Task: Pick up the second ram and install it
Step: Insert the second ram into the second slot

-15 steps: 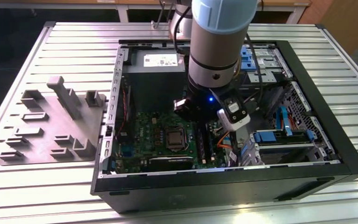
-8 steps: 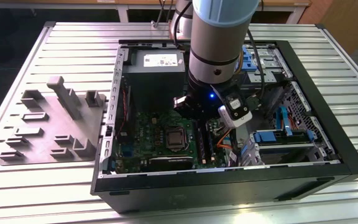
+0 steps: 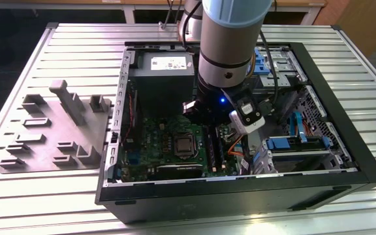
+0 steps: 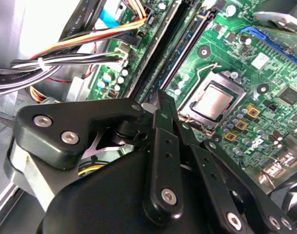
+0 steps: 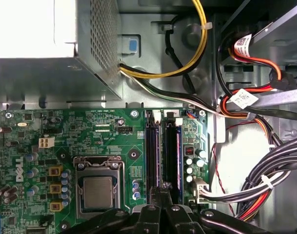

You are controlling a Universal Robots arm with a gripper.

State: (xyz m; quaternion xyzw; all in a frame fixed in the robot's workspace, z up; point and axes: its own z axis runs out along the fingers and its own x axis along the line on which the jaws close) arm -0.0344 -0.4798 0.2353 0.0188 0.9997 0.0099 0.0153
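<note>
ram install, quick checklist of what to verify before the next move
1. End effector lined up over the memory slots in the first wrist view: ok.
2. Second ram in the end effector: cannot tell.
3. Cable bundle beside the slots, not lying across them: ok.
4. Processor socket to one side of the end effector, not under it: ok.
5. Slot end latches open: cannot tell.
6. Case open, arm reaching in from above: ok.
</note>
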